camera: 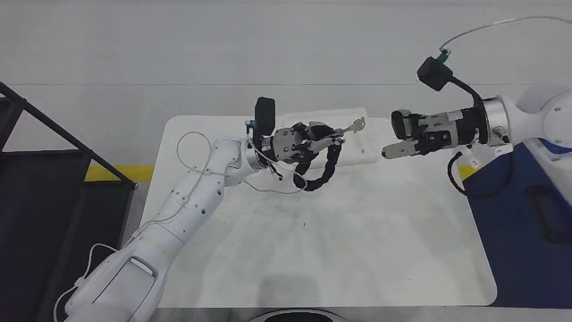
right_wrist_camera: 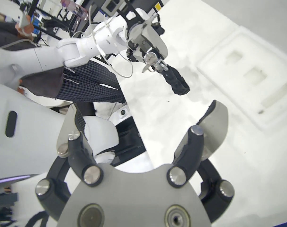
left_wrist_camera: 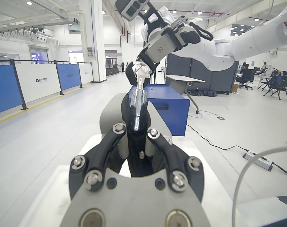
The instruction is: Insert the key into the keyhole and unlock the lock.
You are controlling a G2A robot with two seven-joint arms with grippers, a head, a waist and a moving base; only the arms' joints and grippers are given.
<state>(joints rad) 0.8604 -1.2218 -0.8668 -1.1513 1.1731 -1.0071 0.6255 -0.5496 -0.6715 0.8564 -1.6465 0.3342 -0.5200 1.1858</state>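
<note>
Chrome lock, clamped in the left claw above the surface, lies lengthwise left-to-right, the key in its right end, heading toward the wide-open right claw near it, not touching.

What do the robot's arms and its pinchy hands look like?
Both are smooth, rounded and white: the left arm and the right arm. The left gripper and right gripper have grey metal plates, black linkages with shiny round bolts, and black-padded fingers. A thin white cable loops beside the left arm, and a black camera sits on a bracket at the right wrist.
</note>
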